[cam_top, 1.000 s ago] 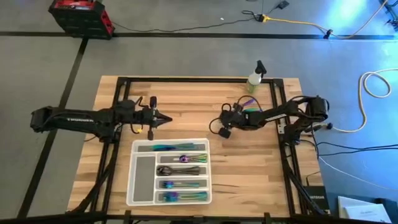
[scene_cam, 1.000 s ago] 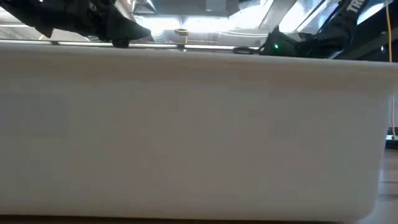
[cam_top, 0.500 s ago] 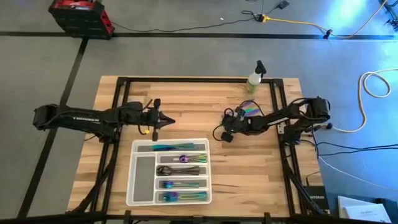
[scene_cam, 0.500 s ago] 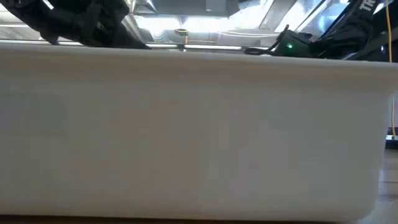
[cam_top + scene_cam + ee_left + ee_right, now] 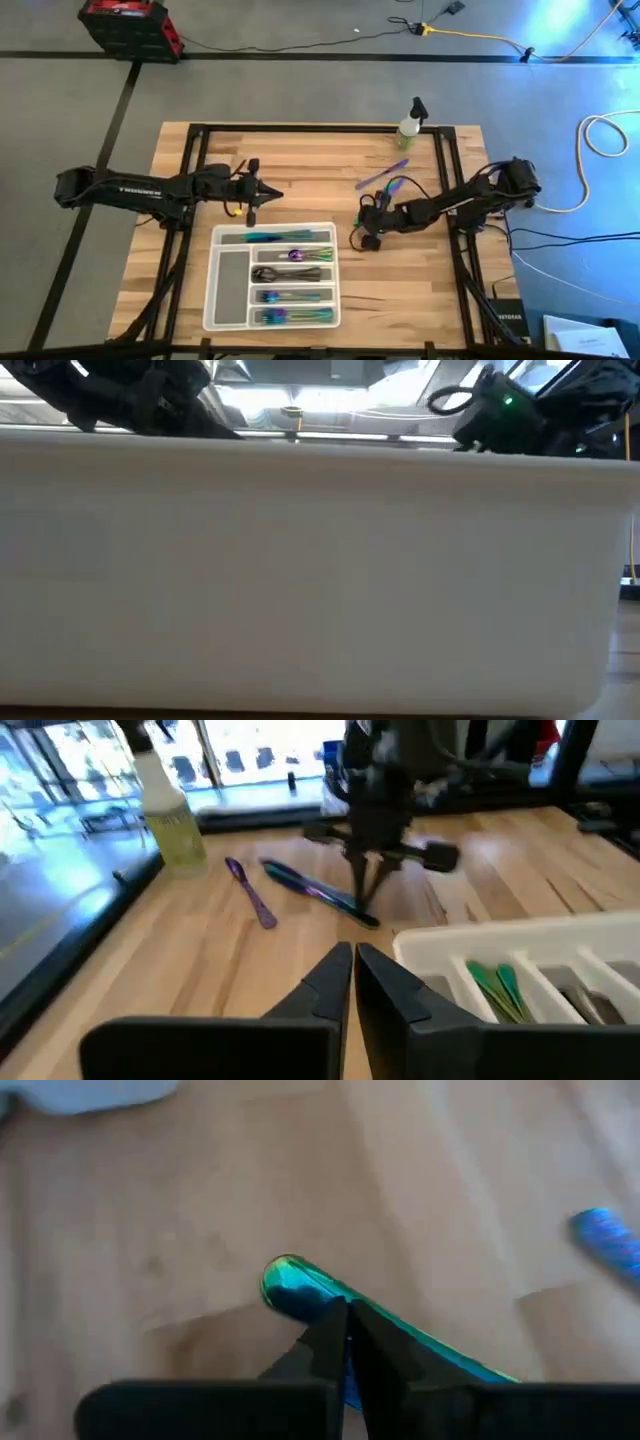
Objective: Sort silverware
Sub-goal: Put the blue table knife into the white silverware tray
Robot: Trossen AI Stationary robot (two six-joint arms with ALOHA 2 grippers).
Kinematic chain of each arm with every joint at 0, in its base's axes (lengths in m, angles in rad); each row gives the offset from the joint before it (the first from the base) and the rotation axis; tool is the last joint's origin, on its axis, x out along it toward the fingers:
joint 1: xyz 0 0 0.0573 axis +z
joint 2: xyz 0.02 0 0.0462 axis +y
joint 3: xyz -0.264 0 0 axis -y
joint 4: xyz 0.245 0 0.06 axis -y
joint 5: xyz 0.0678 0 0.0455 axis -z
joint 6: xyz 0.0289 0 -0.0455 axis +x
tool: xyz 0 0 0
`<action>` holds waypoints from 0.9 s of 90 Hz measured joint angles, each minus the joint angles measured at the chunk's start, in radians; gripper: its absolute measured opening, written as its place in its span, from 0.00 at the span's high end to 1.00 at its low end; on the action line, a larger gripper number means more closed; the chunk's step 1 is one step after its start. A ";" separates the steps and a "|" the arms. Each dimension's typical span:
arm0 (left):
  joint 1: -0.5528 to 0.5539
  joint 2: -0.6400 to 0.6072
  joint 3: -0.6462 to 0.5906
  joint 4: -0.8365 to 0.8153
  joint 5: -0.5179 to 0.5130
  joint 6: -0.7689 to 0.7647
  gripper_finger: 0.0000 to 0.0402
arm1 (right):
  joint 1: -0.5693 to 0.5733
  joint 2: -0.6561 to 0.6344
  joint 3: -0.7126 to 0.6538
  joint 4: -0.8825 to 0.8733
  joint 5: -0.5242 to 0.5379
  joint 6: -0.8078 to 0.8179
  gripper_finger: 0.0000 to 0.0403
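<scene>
Iridescent metal, teal running to blue, makes up the utensil (image 5: 290, 1288) now between the fingers of the right pincer (image 5: 340, 1330). The fingers are closed narrowly on its slim shaft, a little back from the smooth rounded end. Whether it is a fork, knife or spoon cannot be told, nor whether it has left the desk (image 5: 300, 160).

**Position.** The right pincer is just beyond the tray (image 5: 232, 288), off its far right corner. A purple utensil (image 5: 382, 174) lies loose on the wood farther from the tray, toward the spray bottle (image 5: 410, 125). Sorted silverware (image 5: 290, 255) fills five crosswise compartments of the tray. The long compartment on its left side is bare.

**Handling.** Judged from its look, the utensil is light, stiff and not fragile. Its polished surface is probably slippery. A thin flat shaft can twist or slide in a two-finger grip. Holding nearer the middle of its length should limit tilting. The present hold near one end may let the far end droop.

**Materials.**
- Desk: pale wood planks, matte.
- Tray: translucent white plastic with straight dividers.

**Idle arm.** The left pincer (image 5: 268, 190) waits off the tray's far left corner, fingers together and holding nothing.
</scene>
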 joint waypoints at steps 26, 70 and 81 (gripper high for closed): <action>0.030 0.200 0.027 0.184 0.039 0.019 0.99 | 0.131 -0.029 -0.002 -0.039 -0.023 0.029 1.00; 0.045 0.913 0.655 0.110 0.428 0.144 0.99 | 0.319 -0.048 -0.003 -0.070 -0.008 0.052 1.00; 0.057 1.038 0.818 0.068 0.529 0.144 0.99 | 0.351 -0.048 -0.003 -0.061 -0.005 0.058 1.00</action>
